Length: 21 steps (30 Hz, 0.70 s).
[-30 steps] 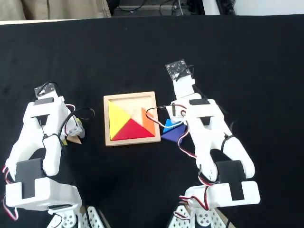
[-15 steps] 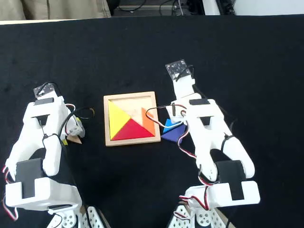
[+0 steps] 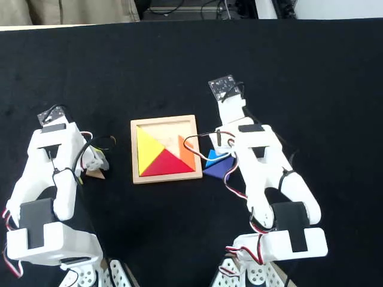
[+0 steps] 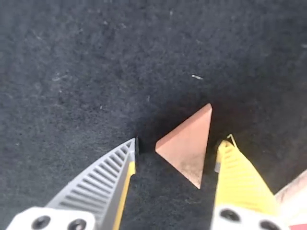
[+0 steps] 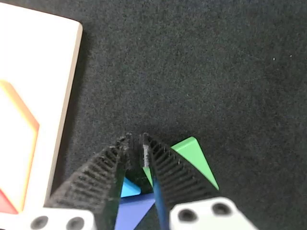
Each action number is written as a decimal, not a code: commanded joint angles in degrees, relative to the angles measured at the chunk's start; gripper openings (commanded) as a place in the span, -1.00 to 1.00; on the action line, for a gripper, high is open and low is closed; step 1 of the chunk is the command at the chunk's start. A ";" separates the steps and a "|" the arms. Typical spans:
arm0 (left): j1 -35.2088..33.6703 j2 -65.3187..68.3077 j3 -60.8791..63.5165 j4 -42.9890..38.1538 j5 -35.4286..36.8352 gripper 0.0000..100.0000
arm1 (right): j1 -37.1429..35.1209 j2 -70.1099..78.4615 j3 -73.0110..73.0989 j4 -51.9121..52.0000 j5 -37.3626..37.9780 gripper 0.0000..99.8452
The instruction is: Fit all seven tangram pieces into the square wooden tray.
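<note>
Three pieces lie in the tray. Beside it on the cloth, a tan triangle sits between the left gripper's spread fingers. It looks light, thin, stiff and smooth, so pinching its flat edges low should stop it pivoting. The right gripper is pinched together over a green piece.

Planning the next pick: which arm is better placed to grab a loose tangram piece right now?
Left. Its open gripper straddles the brown triangle lying on the cloth, while the right gripper is shut over the green square.
</note>
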 commanded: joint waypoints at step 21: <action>-0.57 -0.18 -4.35 -5.27 2.11 -0.43 | 0.97 -2.51 -0.31 -0.97 0.62 -0.93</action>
